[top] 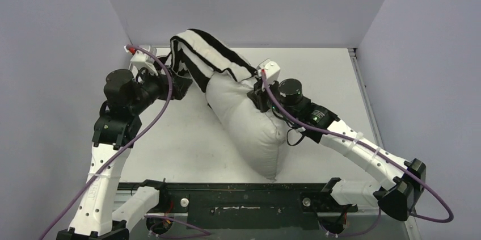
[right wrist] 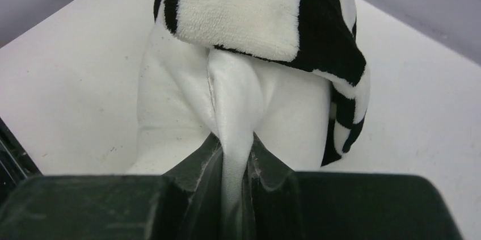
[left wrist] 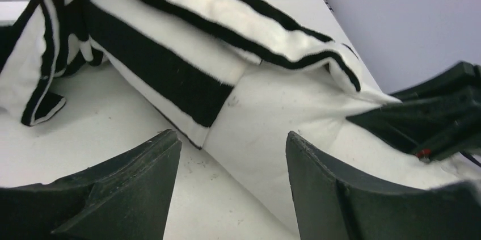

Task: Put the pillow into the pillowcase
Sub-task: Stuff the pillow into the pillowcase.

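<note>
top external: white table (top: 170,143), lilac walls (top: 255,1), pillow (top: 249,126) partly in pillowcase (top: 210,53).

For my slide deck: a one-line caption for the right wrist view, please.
Right fingers pinch a fold of the white pillow, striped pillowcase draped over its top.

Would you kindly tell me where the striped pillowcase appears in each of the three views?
Top external: the pillowcase sits at upper centre, draped over the pillow's far end.
Left wrist: the pillowcase runs across the upper half, from the left edge to right of centre.
Right wrist: the pillowcase is at top centre, capping the pillow.
Shared landmark: the pillow, its plain white fabric emerging below the stripes.
</note>
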### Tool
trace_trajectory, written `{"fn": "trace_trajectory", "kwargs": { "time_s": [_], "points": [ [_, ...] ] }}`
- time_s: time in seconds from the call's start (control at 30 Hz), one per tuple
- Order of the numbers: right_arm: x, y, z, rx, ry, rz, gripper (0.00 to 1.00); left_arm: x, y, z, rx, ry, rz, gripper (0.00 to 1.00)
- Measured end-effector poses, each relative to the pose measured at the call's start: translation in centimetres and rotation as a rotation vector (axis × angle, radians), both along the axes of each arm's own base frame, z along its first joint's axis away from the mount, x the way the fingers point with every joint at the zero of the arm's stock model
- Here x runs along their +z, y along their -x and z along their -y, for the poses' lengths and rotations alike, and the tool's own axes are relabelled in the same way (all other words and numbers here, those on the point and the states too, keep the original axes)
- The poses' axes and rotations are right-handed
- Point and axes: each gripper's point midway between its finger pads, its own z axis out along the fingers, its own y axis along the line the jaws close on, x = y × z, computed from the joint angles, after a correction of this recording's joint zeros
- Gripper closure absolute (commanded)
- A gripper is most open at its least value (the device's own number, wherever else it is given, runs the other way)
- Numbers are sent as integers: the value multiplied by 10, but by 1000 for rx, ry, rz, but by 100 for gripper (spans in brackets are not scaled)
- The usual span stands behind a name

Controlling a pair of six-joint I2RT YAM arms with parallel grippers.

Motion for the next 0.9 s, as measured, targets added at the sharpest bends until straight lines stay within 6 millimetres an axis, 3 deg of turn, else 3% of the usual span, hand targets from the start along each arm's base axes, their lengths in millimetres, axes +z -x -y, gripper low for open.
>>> {"fn": "trace_trajectory", "kwargs": {
  "time_s": [0.1,0.2,0.3,0.4,0.53,0.67,0.8,0.9],
  "points": [
    [-17,-16,18,-46,-53,-94,100,-15,0,6,-26,-5,-22,39],
    [-36,-21,27,-63,-88,-165,100,-49,-8,17,-68,-10,-72,43],
    [-34,-21,23,-42,-127,-180,99,-94,-25,30,-93,-26,-155,52],
    [-32,-19,20,-22,-145,-189,91,-118,-46,39,-96,-29,-188,53],
    [-32,-19,21,-17,-153,-196,74,-118,-74,56,-105,-28,-118,50],
    [-30,-20,20,-14,-165,-195,37,-110,-91,68,-106,-25,-36,51],
    [-26,-22,19,-16,-166,-192,18,-108,-104,71,-99,-29,11,77],
    [-17,-29,14,-24,-161,-189,11,-106,-108,75,-109,-38,34,100]
  ]
}}
